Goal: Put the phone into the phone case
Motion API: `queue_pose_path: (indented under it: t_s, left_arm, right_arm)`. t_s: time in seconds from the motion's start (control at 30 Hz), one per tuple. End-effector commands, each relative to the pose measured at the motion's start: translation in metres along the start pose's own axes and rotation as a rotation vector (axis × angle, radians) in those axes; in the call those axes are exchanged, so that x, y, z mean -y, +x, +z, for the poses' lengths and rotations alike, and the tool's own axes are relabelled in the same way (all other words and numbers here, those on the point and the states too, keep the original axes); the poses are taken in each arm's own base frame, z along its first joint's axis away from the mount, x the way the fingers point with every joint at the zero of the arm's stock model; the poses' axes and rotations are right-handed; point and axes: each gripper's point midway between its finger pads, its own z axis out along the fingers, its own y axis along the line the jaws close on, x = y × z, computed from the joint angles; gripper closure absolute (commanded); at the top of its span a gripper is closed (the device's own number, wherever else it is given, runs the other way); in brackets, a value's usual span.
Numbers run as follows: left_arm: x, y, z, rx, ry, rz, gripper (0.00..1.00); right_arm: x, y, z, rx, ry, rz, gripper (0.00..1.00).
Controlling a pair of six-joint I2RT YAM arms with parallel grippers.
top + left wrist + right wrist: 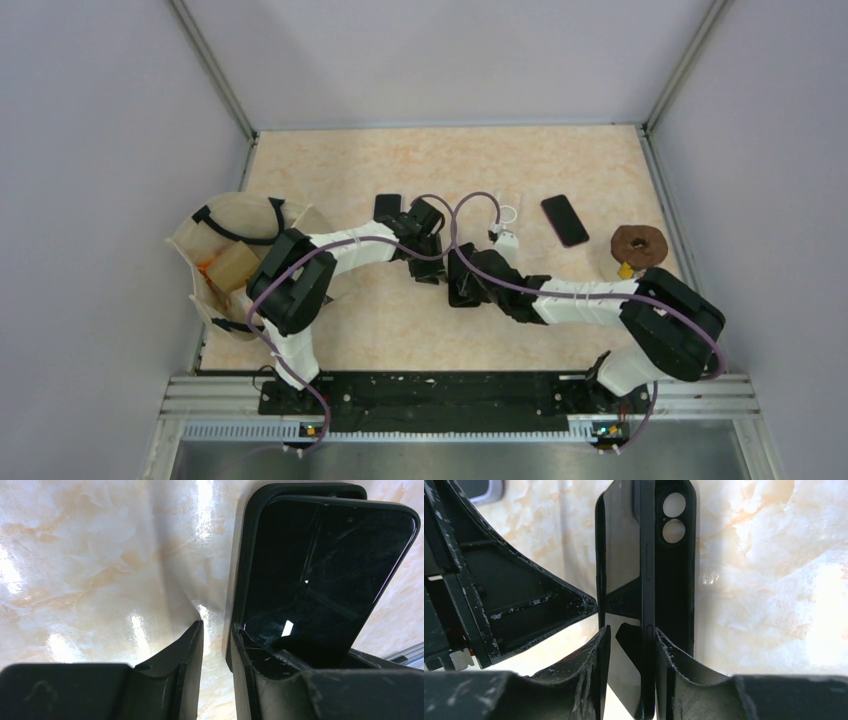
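Parted right gripper (631, 632) of mine straddles the phone (647, 570) edge (not clamped); it sits tilted, half out of the phone case (679, 580). My left gripper (216, 630) gapes too, one finger against that phone case.

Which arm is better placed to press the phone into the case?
Probably right: the right fingers flank the phone beside the phone case; closing could seat it. The left fingers sit at one side.

Black phone (325, 570), black case (245, 555), beige-marbled table (100, 555)

phone (320, 570) tilted in phone case (244, 555), doughnut (637, 245) right
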Motion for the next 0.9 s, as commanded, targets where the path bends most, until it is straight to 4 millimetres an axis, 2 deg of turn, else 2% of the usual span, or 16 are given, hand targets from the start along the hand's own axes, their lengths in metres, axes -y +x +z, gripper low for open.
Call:
queue_pose_path:
  t_s: [0.0,0.17,0.3,0.43,0.67,0.77,0.87]
  left_arm:
    - [0.018,-0.007,-0.004,0.02,0.054,0.006,0.68]
    - [0.018,-0.006,-0.006,0.024,0.056,0.009,0.68]
    - [0.018,-0.007,-0.006,0.025,0.056,0.009,0.68]
    - [0.019,-0.006,-0.005,0.023,0.062,0.008,0.68]
    - [0.019,-0.006,-0.005,0.02,0.065,0.012,0.68]
    - [0.02,-0.006,-0.005,0.019,0.068,0.012,0.68]
    - [0.02,-0.005,-0.004,0.017,0.068,0.008,0.68]
  right_arm:
    - [0.007,0.01,-0.007,-0.113,0.082,-0.084,0.64]
    - [0.003,-0.001,-0.012,-0.143,0.1,-0.117,0.5]
    - [-0.003,-0.003,-0.017,-0.178,0.098,-0.147,0.45]
    - [0.0,-0.004,-0.02,-0.185,0.114,-0.158,0.44]
    - [0.022,-0.005,-0.014,-0.218,0.158,-0.159,0.44]
    - [0.022,-0.005,-0.009,-0.23,0.161,-0.18,0.46]
    - [0.02,0.0,-0.003,-0.256,0.156,-0.192,0.54]
